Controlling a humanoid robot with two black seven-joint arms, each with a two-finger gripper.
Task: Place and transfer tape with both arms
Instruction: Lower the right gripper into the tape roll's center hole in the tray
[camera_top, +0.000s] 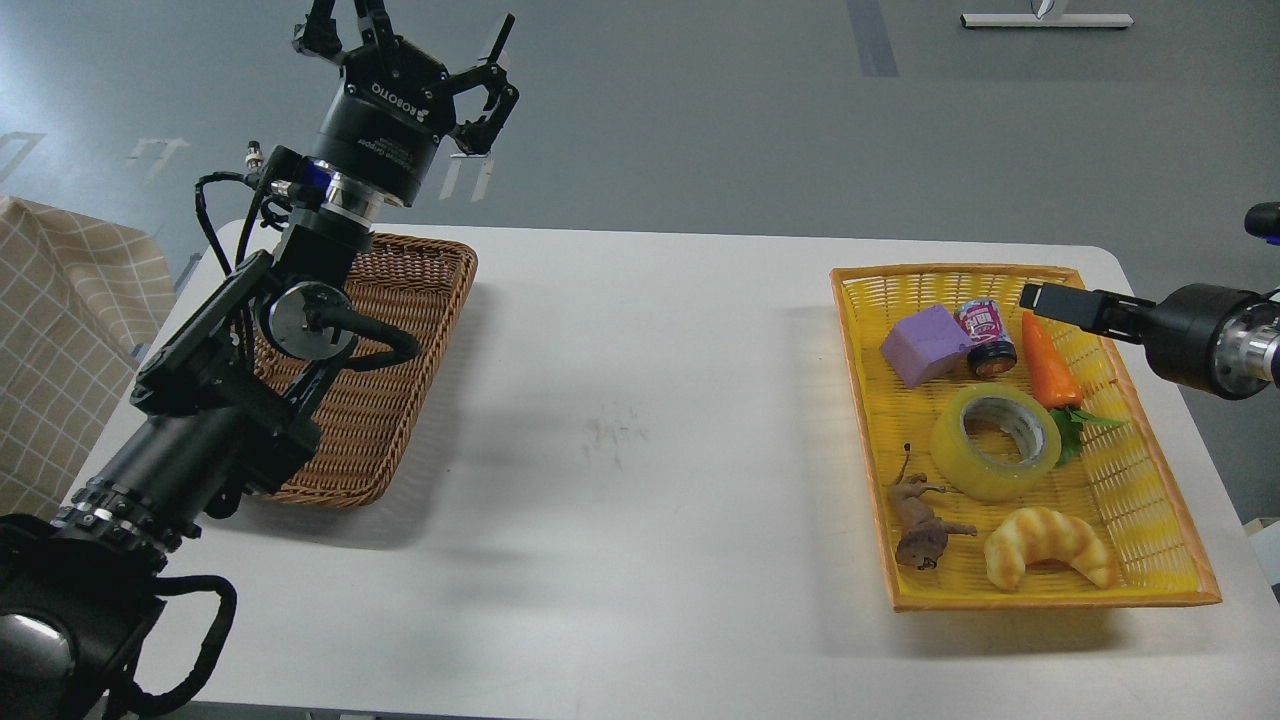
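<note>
The tape (995, 428), a translucent yellow roll with a grey-white core, lies flat in the middle of the yellow basket (1150, 560) on the right of the white table. My right gripper (1048, 298) comes in from the right and hangs over the basket's far part, above the carrot, up and right of the tape and apart from it. It is seen edge-on, so its fingers cannot be told apart. My left gripper (410, 45) is open and empty, raised high beyond the brown wicker basket (400, 400) on the left.
The yellow basket also holds a purple block (925, 345), a small can (987, 338), a toy carrot (1048, 362), a toy animal (925, 522) and a croissant toy (1050, 545). A checked cloth (60, 330) lies past the table's left edge.
</note>
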